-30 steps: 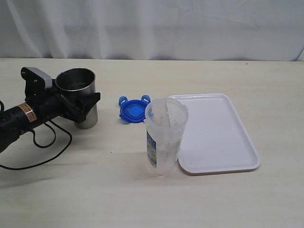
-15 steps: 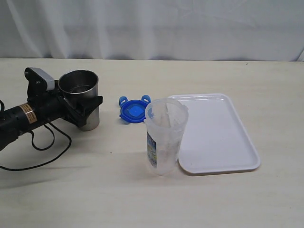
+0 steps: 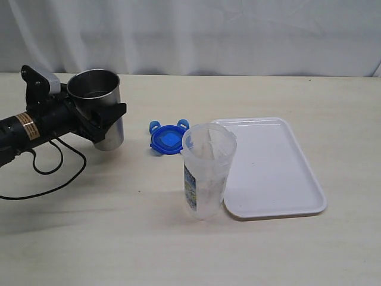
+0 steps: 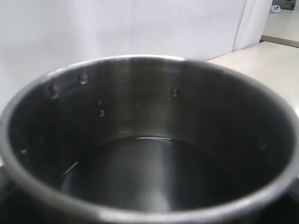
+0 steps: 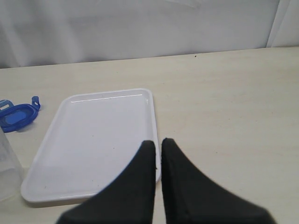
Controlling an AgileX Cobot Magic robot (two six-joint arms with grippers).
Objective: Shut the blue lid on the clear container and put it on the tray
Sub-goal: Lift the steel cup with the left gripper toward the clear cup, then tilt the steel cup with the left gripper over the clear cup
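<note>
The blue lid [image 3: 167, 139] lies flat on the table, just left of the tray's far corner; the right wrist view also catches the lid [image 5: 16, 115]. The clear container [image 3: 206, 173] stands upright and uncovered against the near-left edge of the white tray [image 3: 274, 167]. My left gripper [image 3: 107, 122] is shut on a steel tumbler [image 3: 98, 116], held a little above the table to the left of the lid. The tumbler's inside [image 4: 149, 163] fills the left wrist view. My right gripper [image 5: 158, 142] is shut and empty, out in front of the tray, and does not show in the exterior view.
A black cable [image 3: 53, 173] from the left arm loops over the table at the left. A white curtain [image 3: 190, 36] closes off the back edge. Bare tabletop lies right of the tray and in front of the container.
The left gripper has lifted the steel tumbler off the table and drawn it slightly to the left. Lid, container and tray have stayed put.
</note>
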